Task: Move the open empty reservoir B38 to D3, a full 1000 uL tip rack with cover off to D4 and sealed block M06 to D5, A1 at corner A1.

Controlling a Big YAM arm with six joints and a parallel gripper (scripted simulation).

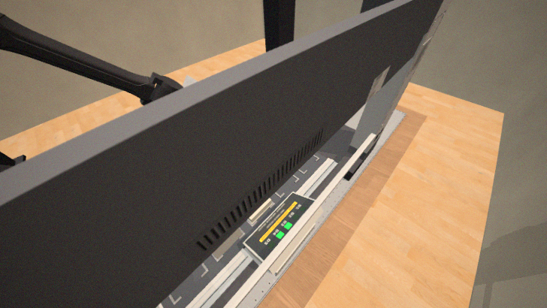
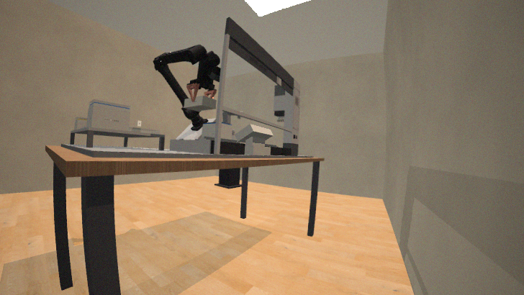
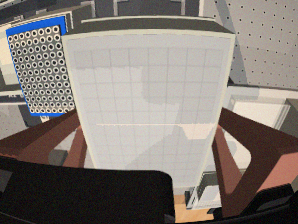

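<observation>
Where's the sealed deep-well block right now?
The sealed deep-well block is clamped in the gripper, held in the air above the deck by the gantry's near post; in the wrist view a blue tip rack lies to its left.

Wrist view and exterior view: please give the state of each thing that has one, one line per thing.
End effector: shut on the block, carried in the air.
Pale grey sealed deep-well block: held, lifted, top sealed.
Blue tip rack: uncovered, set down below, pale rings throughout.
Brown end effector fingers: spread wide against the block's sides.
</observation>
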